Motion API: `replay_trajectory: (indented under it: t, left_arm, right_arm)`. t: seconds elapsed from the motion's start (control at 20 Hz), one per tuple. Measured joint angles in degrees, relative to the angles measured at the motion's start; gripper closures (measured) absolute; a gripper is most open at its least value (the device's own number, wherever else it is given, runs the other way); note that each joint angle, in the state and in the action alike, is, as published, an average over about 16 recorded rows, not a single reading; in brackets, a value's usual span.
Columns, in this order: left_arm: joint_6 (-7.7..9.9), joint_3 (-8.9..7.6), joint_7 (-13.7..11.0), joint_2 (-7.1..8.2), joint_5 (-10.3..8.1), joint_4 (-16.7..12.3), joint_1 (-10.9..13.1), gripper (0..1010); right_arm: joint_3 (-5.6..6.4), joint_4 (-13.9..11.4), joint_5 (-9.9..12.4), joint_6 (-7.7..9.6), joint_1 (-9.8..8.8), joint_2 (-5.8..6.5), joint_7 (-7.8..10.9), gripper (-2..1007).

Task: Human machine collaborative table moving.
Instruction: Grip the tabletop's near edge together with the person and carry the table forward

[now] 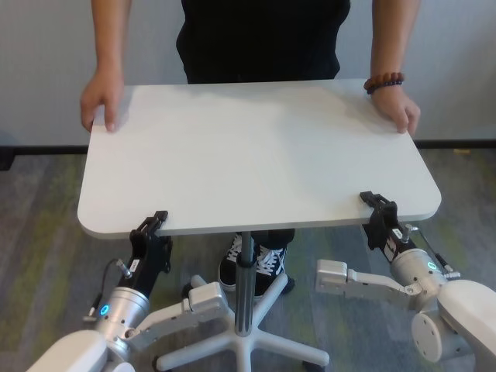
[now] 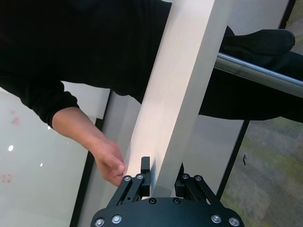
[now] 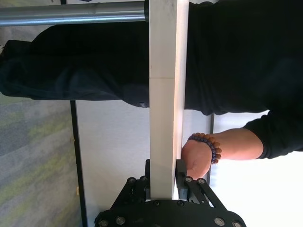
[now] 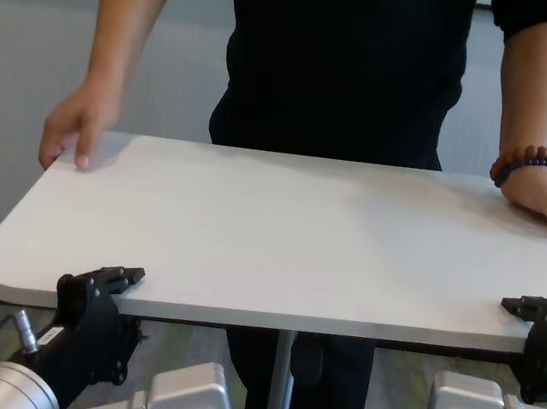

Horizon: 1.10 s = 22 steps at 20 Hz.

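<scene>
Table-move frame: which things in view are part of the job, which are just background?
In the job:
- large white matte rectangular tabletop
- white star-shaped wheeled base
- left gripper, clamped on its near edge
- right gripper, clamped on its near edge
- person in black top, both hands on the far corners

Background:
- grey carpet
- pale wall

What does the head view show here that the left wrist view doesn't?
Only the head view shows the wheeled base, the human's shoes, the bracelet and the right gripper at the near edge.

Only the left wrist view shows close up the left gripper with its jaws closed on the slab's edge, one above and one below.

Both show the table, the human and the metal post.
</scene>
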Motion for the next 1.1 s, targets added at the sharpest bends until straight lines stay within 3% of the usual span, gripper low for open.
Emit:
replay_trajectory:
  t: [1.1]
  left_arm:
    - [0.05, -0.11, 0.0, 0.12, -0.08, -0.2, 0.2, 716]
  right_arm:
    - [-2.85, 9.5, 2.5, -2.75, 5.1, -1.98, -3.0, 751]
